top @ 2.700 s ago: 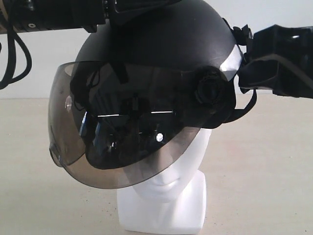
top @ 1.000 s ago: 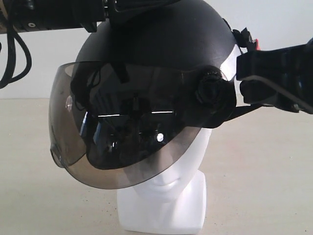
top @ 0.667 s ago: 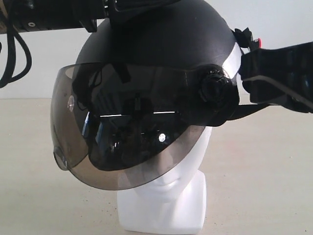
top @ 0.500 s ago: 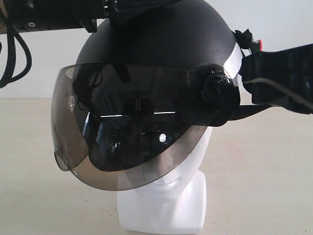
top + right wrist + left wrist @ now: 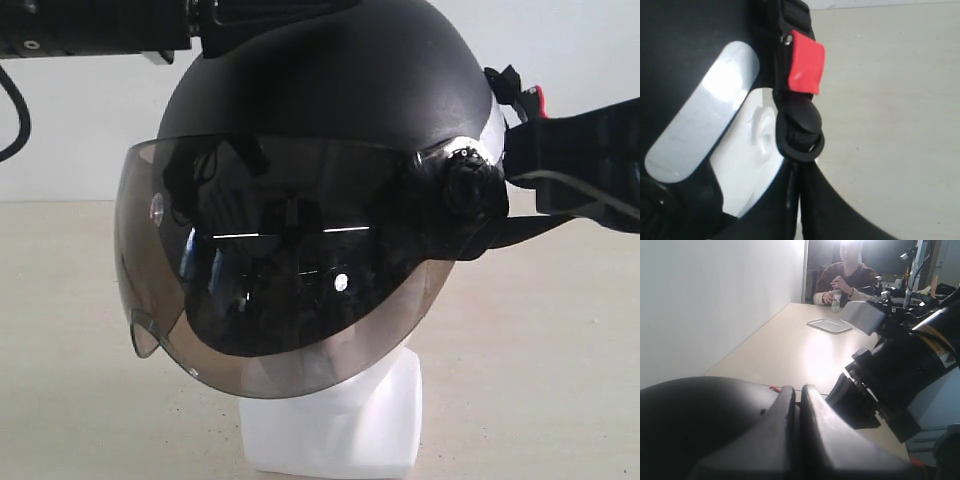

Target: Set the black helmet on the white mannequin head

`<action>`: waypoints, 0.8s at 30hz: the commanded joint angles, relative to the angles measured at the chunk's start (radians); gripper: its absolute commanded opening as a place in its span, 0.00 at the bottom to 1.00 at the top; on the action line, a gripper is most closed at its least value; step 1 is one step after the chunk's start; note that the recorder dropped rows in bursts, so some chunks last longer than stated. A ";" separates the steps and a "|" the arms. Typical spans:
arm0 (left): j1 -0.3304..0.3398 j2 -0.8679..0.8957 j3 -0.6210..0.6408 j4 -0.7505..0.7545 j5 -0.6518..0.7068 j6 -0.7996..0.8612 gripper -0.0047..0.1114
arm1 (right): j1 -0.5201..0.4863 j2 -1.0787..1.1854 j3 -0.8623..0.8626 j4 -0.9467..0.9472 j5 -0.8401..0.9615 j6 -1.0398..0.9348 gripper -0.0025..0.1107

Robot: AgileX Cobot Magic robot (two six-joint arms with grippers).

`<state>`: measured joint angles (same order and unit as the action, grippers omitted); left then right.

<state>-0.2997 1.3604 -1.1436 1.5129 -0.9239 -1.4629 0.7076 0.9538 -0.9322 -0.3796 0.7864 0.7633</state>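
The black helmet (image 5: 330,80) sits low over the white mannequin head (image 5: 340,435). Its smoky visor (image 5: 280,280) covers the face, so only the chin edge and the neck base show. My left gripper (image 5: 250,12) is at the crown, its fingers (image 5: 785,405) pressed together on the helmet's top (image 5: 695,425). My right gripper (image 5: 512,150) is at the helmet's rear side, shut on the black strap just below a ring buckle (image 5: 801,142) and a red tab (image 5: 805,62). Beside the right gripper (image 5: 797,167) the mannequin's ear (image 5: 757,135) is visible.
The head stands on a beige table (image 5: 540,380) in front of a white wall (image 5: 80,130). In the left wrist view my right arm (image 5: 905,375) is close by. A flat tray (image 5: 829,325) and a seated person (image 5: 847,280) are at the table's far end.
The helmet has come down and slightly to the right over the head with both arms. The visor now hides the mouth and chin that showed earlier.
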 commanded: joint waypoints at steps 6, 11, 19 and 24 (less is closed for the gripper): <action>-0.004 -0.029 0.009 0.108 0.016 -0.094 0.08 | -0.013 -0.014 0.067 -0.162 0.142 0.044 0.02; -0.004 -0.029 0.009 0.108 0.004 -0.094 0.08 | -0.013 -0.014 0.067 -0.205 0.161 0.074 0.02; -0.004 -0.033 0.009 0.111 -0.029 -0.120 0.08 | -0.013 -0.014 0.067 -0.233 0.172 0.074 0.02; -0.004 -0.069 0.009 0.131 -0.022 -0.120 0.08 | -0.013 -0.014 0.067 -0.246 0.179 0.079 0.02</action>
<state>-0.2997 1.3170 -1.1436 1.6349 -0.9454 -1.5682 0.7096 0.9538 -0.8838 -0.5232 0.7458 0.8494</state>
